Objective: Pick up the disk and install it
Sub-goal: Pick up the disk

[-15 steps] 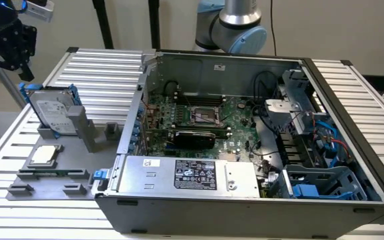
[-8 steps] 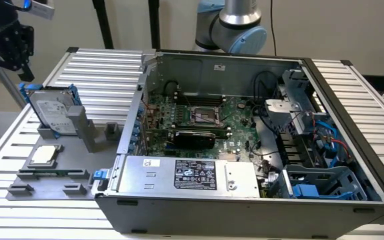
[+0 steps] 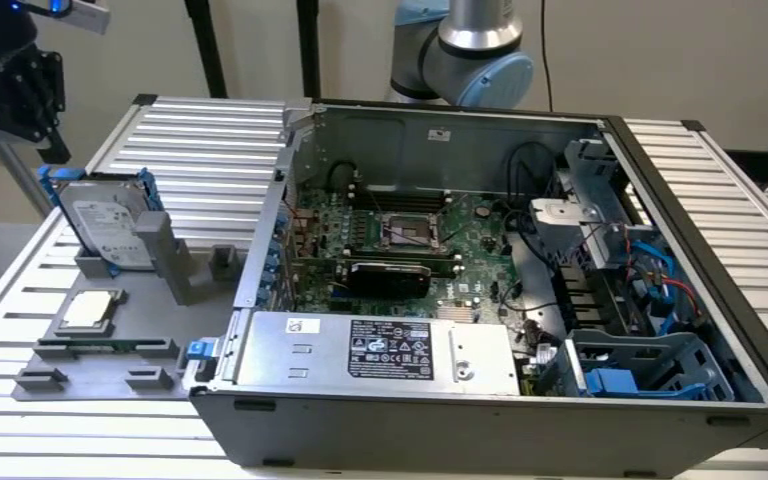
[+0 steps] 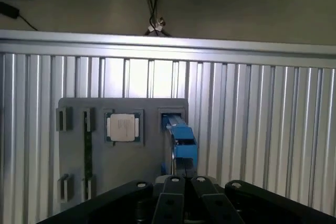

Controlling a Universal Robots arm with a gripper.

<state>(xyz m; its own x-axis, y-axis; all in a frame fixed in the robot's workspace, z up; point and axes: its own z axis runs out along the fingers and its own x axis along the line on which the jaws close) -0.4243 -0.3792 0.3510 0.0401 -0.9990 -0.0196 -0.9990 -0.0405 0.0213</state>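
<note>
The disk, a silver-grey drive with a white label in a blue carrier frame, stands on edge in a slot of the grey holder tray at the exterior view's left. My black gripper hangs above and just behind it, apart from it. In the wrist view I look down on the blue top edge of the disk, straight beyond my gripper. Its fingers stand close together with nothing between them.
A square silver chip lies on the tray beside the disk. The open computer case fills the middle, with motherboard, power-supply box and a blue drive bay. Ribbed aluminium table surrounds everything.
</note>
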